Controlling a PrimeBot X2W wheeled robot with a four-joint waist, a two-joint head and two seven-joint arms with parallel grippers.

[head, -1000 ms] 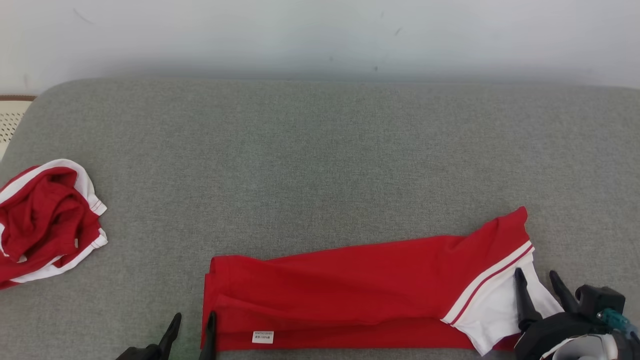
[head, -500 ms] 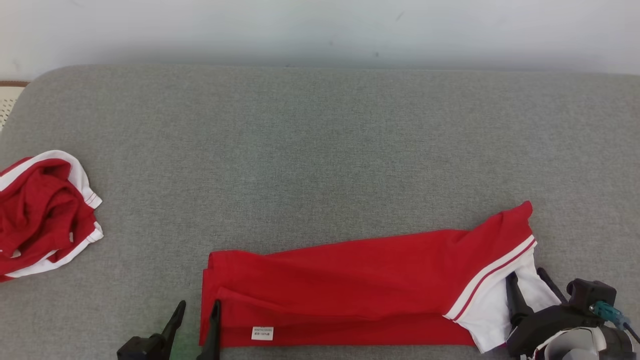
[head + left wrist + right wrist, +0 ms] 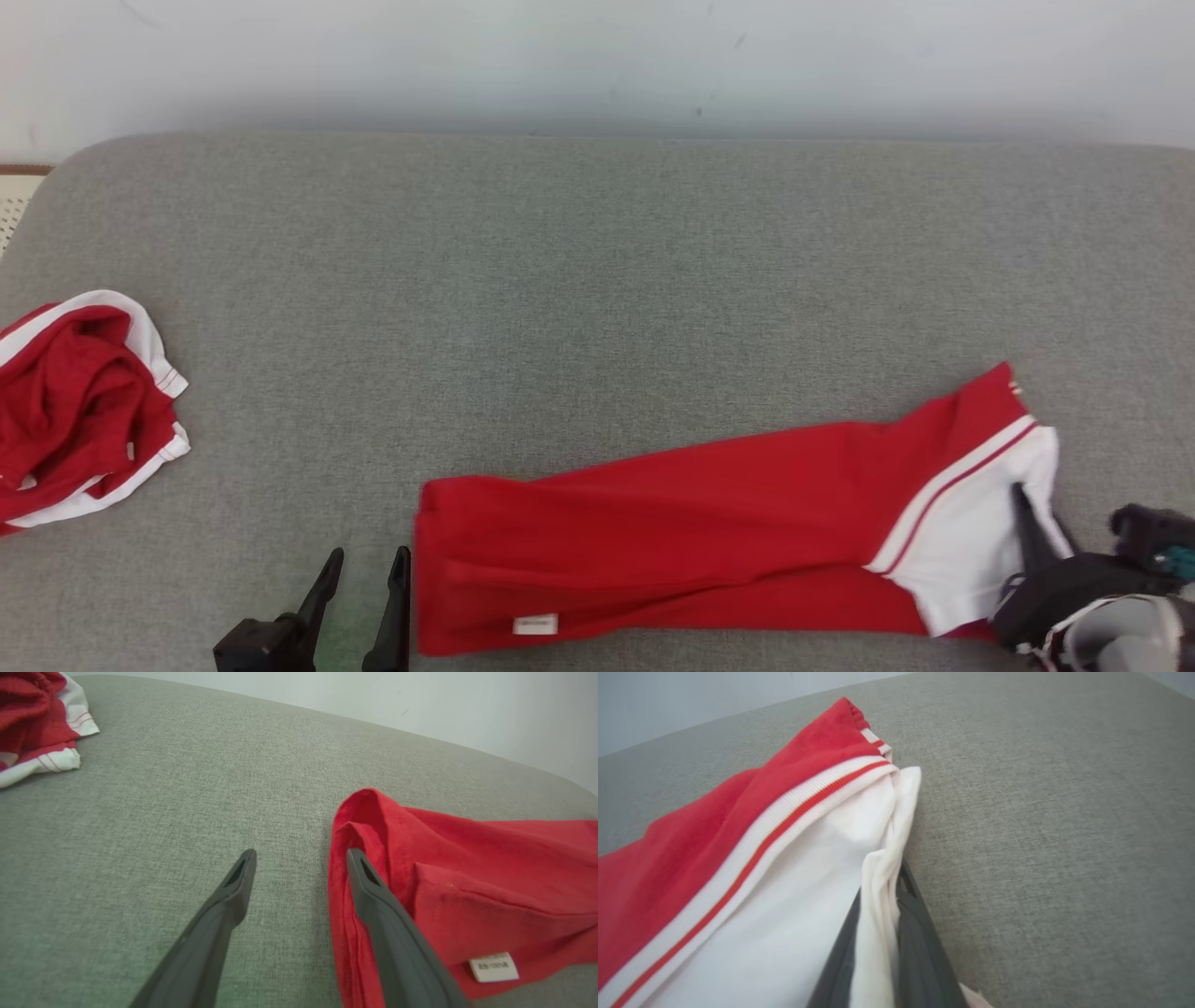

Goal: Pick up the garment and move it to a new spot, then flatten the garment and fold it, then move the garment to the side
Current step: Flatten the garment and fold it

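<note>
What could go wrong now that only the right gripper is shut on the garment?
1. The right gripper pinches just a thin white edge of the garment; the cloth may slip out under a pull.
2. The left gripper stands open at the red end, holding nothing; a one-sided pull could drag the garment and spoil its fold.

Grey cushion (image 3: 597,280) with folded red garment (image 3: 672,523) and crumpled red heap (image 3: 75,401)
</note>
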